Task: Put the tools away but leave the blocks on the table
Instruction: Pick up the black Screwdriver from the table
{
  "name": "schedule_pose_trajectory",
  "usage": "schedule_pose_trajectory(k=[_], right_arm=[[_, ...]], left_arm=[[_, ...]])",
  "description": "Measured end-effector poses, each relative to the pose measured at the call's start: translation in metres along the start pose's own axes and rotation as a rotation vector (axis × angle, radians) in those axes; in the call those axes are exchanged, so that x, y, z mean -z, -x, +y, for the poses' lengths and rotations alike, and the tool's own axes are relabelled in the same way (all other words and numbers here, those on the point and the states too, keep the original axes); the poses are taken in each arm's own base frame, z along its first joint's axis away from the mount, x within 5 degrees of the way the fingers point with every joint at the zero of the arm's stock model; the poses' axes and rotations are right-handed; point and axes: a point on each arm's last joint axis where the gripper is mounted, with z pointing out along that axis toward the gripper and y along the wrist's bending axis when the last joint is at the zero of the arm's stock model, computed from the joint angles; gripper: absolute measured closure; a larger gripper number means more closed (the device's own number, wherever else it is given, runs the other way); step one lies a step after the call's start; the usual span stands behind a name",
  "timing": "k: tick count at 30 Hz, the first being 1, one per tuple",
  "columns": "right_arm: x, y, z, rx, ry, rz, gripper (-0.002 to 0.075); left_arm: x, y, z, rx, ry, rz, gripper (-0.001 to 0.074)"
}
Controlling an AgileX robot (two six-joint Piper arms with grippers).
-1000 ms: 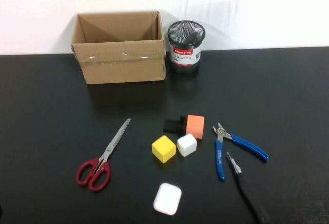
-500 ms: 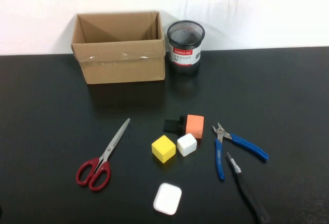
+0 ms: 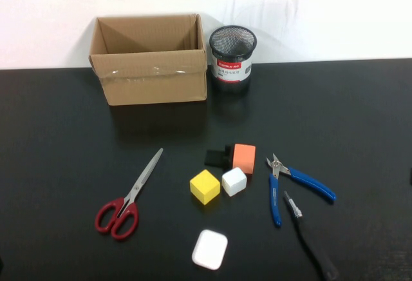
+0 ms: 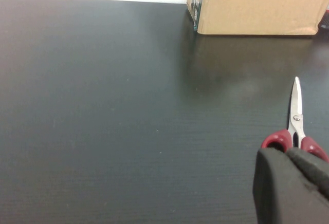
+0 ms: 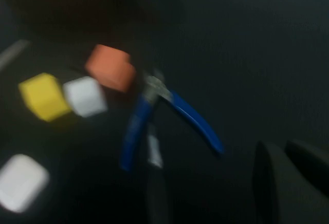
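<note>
Nothing put away yet: left gripper (image 4: 293, 183), closed and empty, hangs by the scissors (image 4: 294, 126); right gripper (image 5: 288, 183), closed and empty, near the pliers (image 5: 164, 116).

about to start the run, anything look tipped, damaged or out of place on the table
Nothing stands out. Red-handled steel scissors, blue-handled pliers and black-handled screwdriver lie flat; left gripper and right gripper are shut, holding nothing.

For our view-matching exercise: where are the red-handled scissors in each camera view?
High view: scissors lie left of the yellow cube.
Left wrist view: behind the left end effector, tips toward the cardboard box.
Right wrist view: only the blurred blade tip, at the left edge.
Shared landmark: the cardboard box.
</note>
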Motion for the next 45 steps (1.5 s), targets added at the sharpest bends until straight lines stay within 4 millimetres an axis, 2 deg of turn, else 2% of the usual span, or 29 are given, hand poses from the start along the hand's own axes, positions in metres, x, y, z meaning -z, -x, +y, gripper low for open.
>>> schedule_pose_trajectory(k=[2,4,10,12,16,19,22,25,31,35,39,45], right_arm=[[0.0,0.001,0.005,-0.055,0.042,-0.011,0.0732],[-0.001,-0.002,0.008,-0.036,0.059,0.024,0.0732],[-0.011,-0.005,0.014,0.141,0.086,0.344,0.0732],[-0.02,-0.001,0.016,0.166,0.097,0.46,0.0731],[-0.044,0.004,0.02,0.161,0.117,0.587,0.0721],[-0.064,0.001,0.024,0.124,0.153,0.654,0.0641],[-0.084,-0.007,0.025,0.091,0.159,0.721,0.0486],[-0.098,-0.016,0.03,0.128,0.172,0.772,0.0375],[-0.127,-0.019,0.048,0.207,0.132,0.829,0.0369],[-0.154,-0.022,0.046,0.268,0.053,0.847,0.0369],[-0.179,-0.038,0.043,0.293,0.026,0.903,0.0369],[-0.207,-0.067,0.043,0.239,0.032,0.976,0.0369]], left_arm=[[0.0,0.0,0.0,0.0,0.0,0.0,0.0739],[0.0,0.0,0.0,0.0,0.0,0.0,0.0739],[0.0,0.0,0.0,0.0,0.0,0.0,0.0739],[0.0,0.0,0.0,0.0,0.0,0.0,0.0739],[0.0,0.0,0.0,0.0,0.0,0.0,0.0739],[0.0,0.0,0.0,0.0,0.0,0.0,0.0739],[0.0,0.0,0.0,0.0,0.0,0.0,0.0739],[0.0,0.0,0.0,0.0,0.0,0.0,0.0739],[0.0,0.0,0.0,0.0,0.0,0.0,0.0739],[0.0,0.0,0.0,0.0,0.0,0.0,0.0739],[0.0,0.0,0.0,0.0,0.0,0.0,0.0739],[0.0,0.0,0.0,0.0,0.0,0.0,0.0739]])
